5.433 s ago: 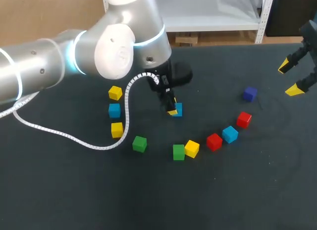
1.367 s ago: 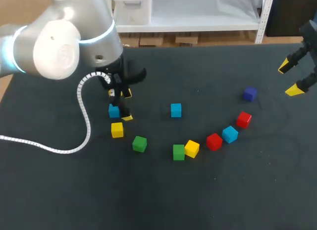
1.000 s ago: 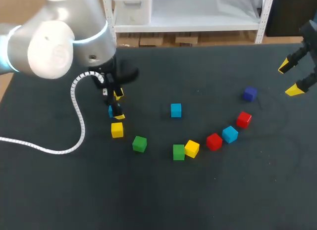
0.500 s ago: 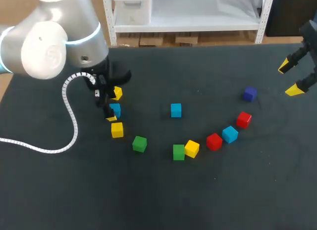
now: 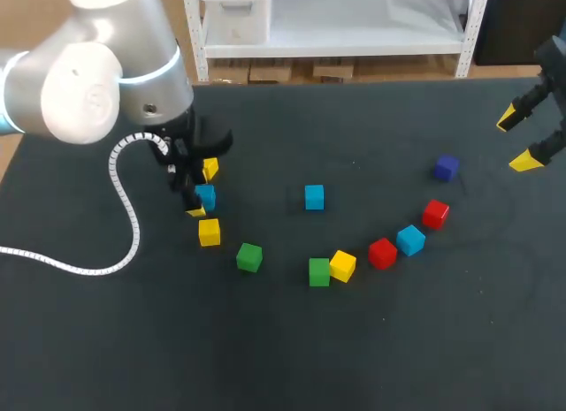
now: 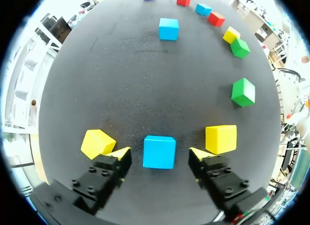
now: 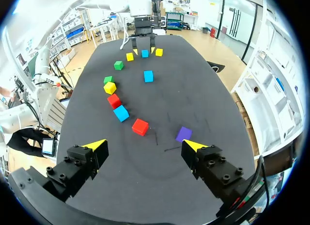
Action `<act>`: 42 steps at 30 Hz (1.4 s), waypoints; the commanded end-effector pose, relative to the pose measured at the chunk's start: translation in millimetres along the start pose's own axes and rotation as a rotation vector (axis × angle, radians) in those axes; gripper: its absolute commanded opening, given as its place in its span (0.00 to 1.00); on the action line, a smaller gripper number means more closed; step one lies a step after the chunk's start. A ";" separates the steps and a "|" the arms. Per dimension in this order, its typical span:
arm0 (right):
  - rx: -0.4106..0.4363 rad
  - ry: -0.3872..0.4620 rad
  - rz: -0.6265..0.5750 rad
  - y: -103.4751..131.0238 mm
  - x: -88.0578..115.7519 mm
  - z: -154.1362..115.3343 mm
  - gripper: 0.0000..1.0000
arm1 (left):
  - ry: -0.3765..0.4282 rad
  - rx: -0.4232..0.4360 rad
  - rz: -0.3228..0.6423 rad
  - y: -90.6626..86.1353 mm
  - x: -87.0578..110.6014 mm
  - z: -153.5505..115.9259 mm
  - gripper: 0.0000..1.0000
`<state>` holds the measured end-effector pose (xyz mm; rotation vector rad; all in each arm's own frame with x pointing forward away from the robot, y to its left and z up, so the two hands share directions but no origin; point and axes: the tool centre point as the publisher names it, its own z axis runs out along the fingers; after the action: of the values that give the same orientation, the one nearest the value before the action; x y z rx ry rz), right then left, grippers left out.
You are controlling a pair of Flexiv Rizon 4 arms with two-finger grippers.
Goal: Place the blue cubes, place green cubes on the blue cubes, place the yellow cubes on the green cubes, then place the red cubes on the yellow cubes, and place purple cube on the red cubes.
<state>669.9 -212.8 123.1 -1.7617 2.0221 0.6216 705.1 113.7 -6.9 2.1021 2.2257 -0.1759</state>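
My left gripper (image 5: 199,193) stands over a blue cube (image 5: 207,197) at the table's left. In the left wrist view that blue cube (image 6: 159,151) sits between the fingers (image 6: 121,155) of the left gripper (image 6: 160,156), a gap on each side, so it is open. Yellow cubes (image 6: 98,142) (image 6: 221,138) lie just outside each finger. A second blue cube (image 5: 314,196) sits mid-table. Green (image 5: 249,256), green (image 5: 319,271), yellow (image 5: 343,265), red (image 5: 382,252), blue (image 5: 410,239), red (image 5: 435,213) and purple (image 5: 447,168) cubes form an arc. My right gripper (image 5: 519,140) hangs open and empty at the far right.
The left arm's white cable (image 5: 124,216) loops over the black table (image 5: 292,358) at its left. In the right wrist view the right gripper (image 7: 145,145) is well above the table, with the purple cube (image 7: 183,134) and a red cube (image 7: 140,126) ahead of it.
My left gripper has shifted left, bringing the blue cube between its fingers. The cubes and the right arm have not moved.
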 end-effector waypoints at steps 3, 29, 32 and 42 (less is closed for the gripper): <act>0.001 -0.001 0.000 0.2 0.1 0.3 1.00 | 0.004 0.003 -0.004 2.5 1.0 1.4 0.10; 0.001 -0.001 0.000 0.2 0.1 0.3 1.00 | -0.079 -0.030 0.095 -0.1 -87.0 -13.7 0.00; 0.001 -0.001 0.000 0.2 0.1 0.3 1.00 | -0.069 -0.024 0.109 1.0 -97.0 -10.3 0.00; 0.001 -0.001 0.000 0.2 0.1 0.3 1.00 | -0.051 0.016 0.118 5.9 -123.1 7.2 0.00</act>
<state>669.9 -212.8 123.1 -1.7617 2.0221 0.6216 707.5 -0.6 5.5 2.1779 2.0529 -0.2219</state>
